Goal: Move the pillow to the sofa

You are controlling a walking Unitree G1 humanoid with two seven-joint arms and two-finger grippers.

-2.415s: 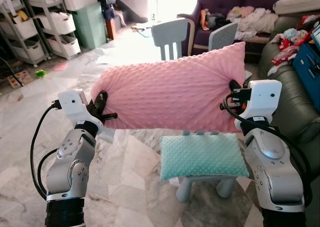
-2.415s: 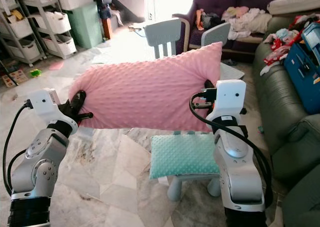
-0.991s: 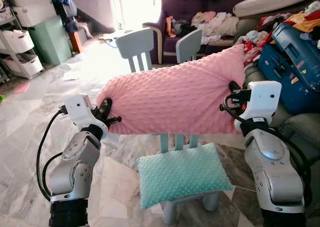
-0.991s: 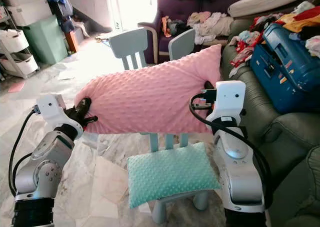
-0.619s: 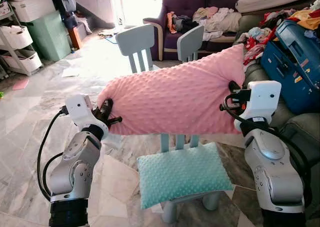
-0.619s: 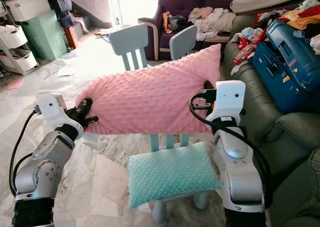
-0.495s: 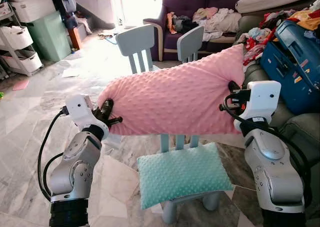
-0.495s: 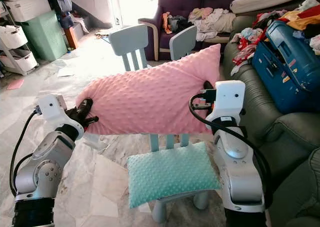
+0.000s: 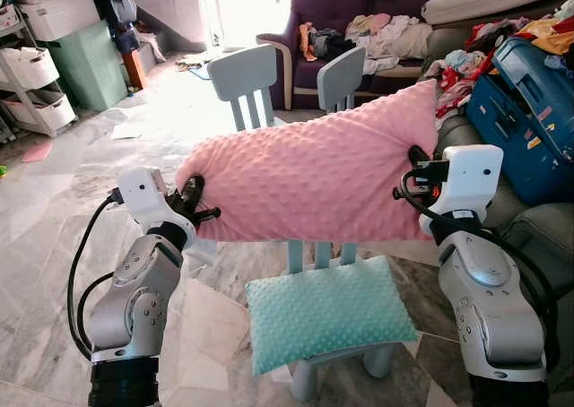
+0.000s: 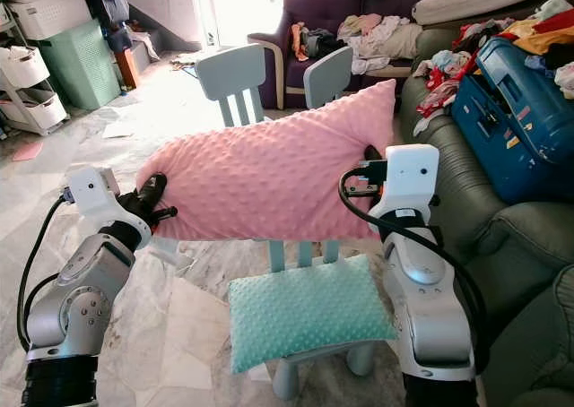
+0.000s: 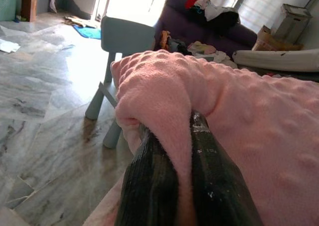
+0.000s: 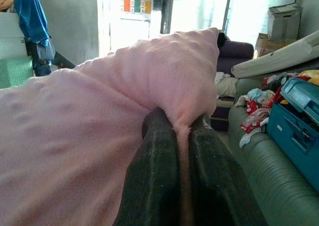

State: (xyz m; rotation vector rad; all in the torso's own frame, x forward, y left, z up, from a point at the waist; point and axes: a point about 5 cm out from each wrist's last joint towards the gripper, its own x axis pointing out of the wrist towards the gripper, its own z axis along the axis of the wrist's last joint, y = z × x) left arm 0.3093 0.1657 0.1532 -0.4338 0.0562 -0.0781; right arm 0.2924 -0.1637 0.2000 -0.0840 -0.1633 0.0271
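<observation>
The pink pillow (image 9: 318, 174) hangs in the air between the two arms, stretched lengthwise above a small chair (image 9: 333, 368) that carries a green cushion (image 9: 330, 310). The left gripper (image 9: 192, 203) is clamped on a fold of the pillow's left end, and the right gripper (image 9: 416, 159) pinches the fabric at its right end. The green sofa (image 10: 511, 237) stands just to the robot's right, with a blue suitcase (image 10: 513, 111) on it

Daylight pours from the bright doorway (image 9: 240, 4) behind the pale blue plastic chair (image 9: 247, 82), glaring off the marble floor (image 9: 63, 201) beside it; head views sharp; wrist foregrounds perhaps slightly soft.
</observation>
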